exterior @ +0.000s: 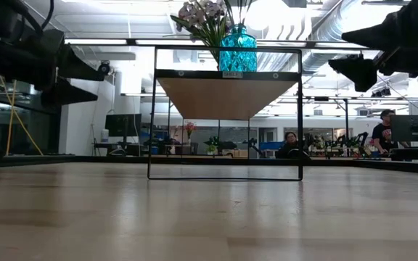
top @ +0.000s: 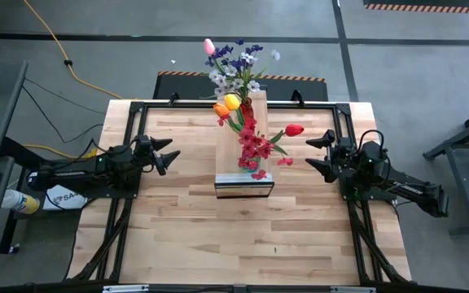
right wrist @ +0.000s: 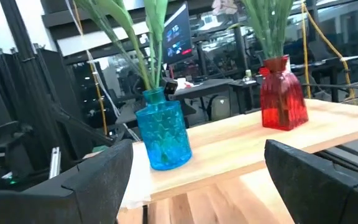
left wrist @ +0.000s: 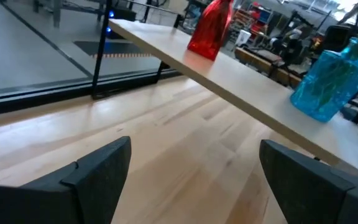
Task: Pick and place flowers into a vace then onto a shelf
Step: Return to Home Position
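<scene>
Standing in two vases on the long narrow pale-wood shelf (top: pixel 226 159), the artificial long green-stemmed flowers (top: pixel 234 69) fan out above it. From overhead, purple and white sprays and a pink tulip spread past the far end. Orange and yellow tulips sit between those and a mass of red blossoms over the middle, and one red tulip leans out toward the right arm's side. Green stems rise from the translucent red glass vase (right wrist: pixel 283 93) and from the textured blue glass vase (right wrist: pixel 163 138). Both vases are upright and stand apart from each other along the shelf, the blue one nearer the end with the light metallic strip. Which blossoms belong to which vase cannot be told. The shelf is carried clear of the surface on a thin black metal frame (exterior: pixel 149 109), which rests in the middle of the wide slatted wooden tabletop (top: pixel 177 236).

The left tool (top: pixel 172 151) hangs to the left of the shelf, well apart from it and pointing toward it, its two dark fingers (left wrist: pixel 98 171) spread wide with nothing between them. The right tool (top: pixel 309 152) mirrors it on the opposite side, likewise released and empty, facing both vases. Beyond the tabletop, the level view shows a person (exterior: pixel 290 143) seated in the room behind
</scene>
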Controlling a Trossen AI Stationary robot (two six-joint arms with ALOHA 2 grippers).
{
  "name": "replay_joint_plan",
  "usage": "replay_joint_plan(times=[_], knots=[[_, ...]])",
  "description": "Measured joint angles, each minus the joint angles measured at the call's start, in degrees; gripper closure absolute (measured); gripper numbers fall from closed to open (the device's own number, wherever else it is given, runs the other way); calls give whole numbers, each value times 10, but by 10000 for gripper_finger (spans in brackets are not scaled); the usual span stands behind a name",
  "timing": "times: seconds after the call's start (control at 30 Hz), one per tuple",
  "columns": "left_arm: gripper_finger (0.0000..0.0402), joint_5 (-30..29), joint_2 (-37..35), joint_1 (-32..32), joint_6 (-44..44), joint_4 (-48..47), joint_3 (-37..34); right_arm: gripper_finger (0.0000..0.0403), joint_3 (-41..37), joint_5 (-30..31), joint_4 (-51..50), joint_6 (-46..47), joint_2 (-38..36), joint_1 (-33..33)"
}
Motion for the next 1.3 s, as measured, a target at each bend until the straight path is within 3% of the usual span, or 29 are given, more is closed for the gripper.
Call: replay_joint_plan(times=[0.4, 0.6, 0.83, 1.3], knots=[[16, -10, 72, 0, 18, 72, -18, 49, 0, 11, 1, -2, 10, 0], [16, -45, 85, 0, 20, 72, -18, 49, 0, 13, 0, -15, 10, 0], [16, -6, 85, 0, 15, 71, -18, 49, 0, 13, 0, 32, 10, 0], [16, -5, 85, 0, 15, 70, -19, 49, 0, 13, 0, 10, 10, 0]])
